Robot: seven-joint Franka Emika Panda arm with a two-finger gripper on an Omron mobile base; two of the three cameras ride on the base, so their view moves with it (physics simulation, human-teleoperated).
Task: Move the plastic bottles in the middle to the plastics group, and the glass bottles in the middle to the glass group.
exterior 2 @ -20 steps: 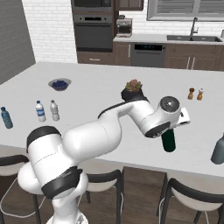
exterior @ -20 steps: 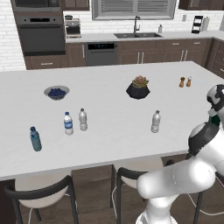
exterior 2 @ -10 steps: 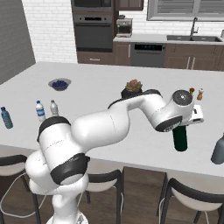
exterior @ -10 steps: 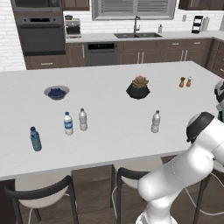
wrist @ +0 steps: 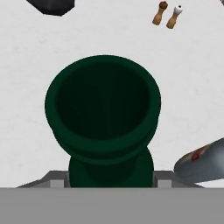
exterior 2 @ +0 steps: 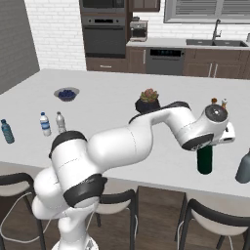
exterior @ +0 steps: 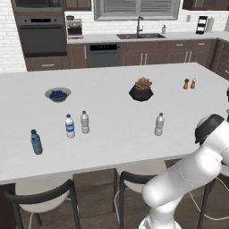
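Dark green glass wine-type bottle (exterior 2: 205,159) with round flared mouth, narrow neck, glossy, stands upright near the front right edge of the matte white counter (exterior 2: 122,97). Two-finger claw (wrist: 104,183) clenched around its body, fingers either side. Smooth grey bottle (exterior 2: 243,166) just beside it. Two clear plastic white-capped bottles (exterior: 159,124) (exterior: 84,122) sit mid-counter.

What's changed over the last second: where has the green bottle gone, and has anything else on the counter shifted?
The gripper, still shut on the green bottle, has carried it rightward along the counter's near edge, toward the grey bottle at the right. Unchanged: the three small bottles at the left, the lone clear bottle, the bowl, the plant and the shakers.
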